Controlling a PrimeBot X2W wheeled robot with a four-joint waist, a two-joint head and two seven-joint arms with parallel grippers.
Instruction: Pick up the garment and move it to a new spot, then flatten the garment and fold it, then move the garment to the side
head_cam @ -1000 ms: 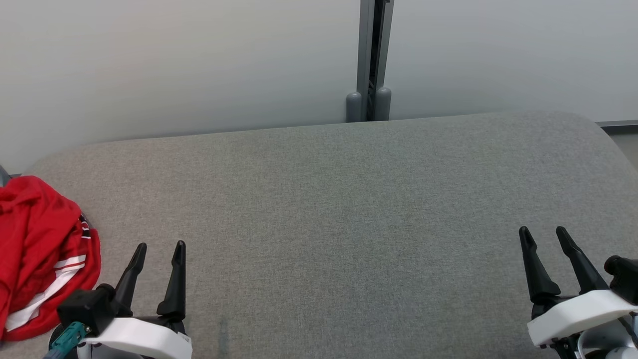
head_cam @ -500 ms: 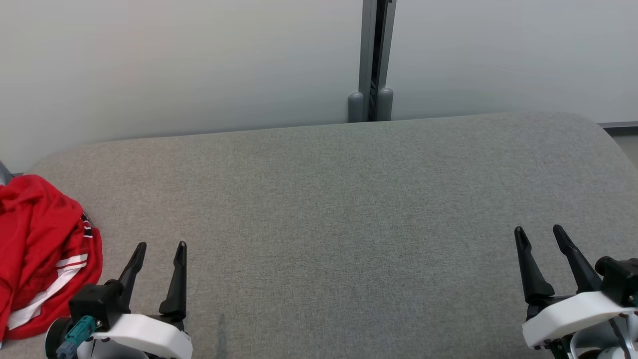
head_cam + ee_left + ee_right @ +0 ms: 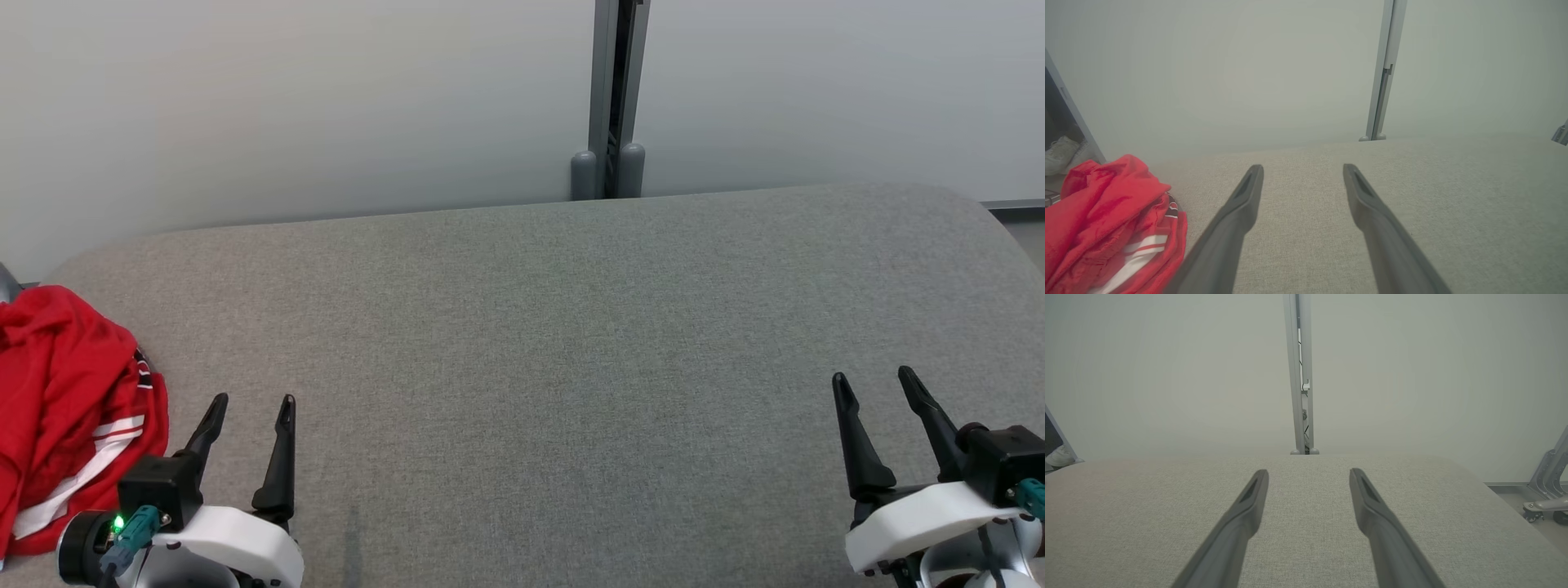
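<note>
Two spread pairs, left fingers (image 3: 279,457), right fingers (image 3: 856,441), crumpled red striped garment (image 3: 65,392)

The garment (image 3: 65,392) lies on the tabletop (image 3: 571,343), far left (just beside the left end effector (image 3: 254,399)); a post (image 3: 608,82) stands behind.

The left gripper (image 3: 1302,168) hangs, fingers spread wide, over the grey tabletop (image 3: 1453,196). A crumpled red garment (image 3: 1106,220) with white stripes lies to its left.

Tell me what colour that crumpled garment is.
The garment is red with white stripes; the left wrist view shows it best.
</note>
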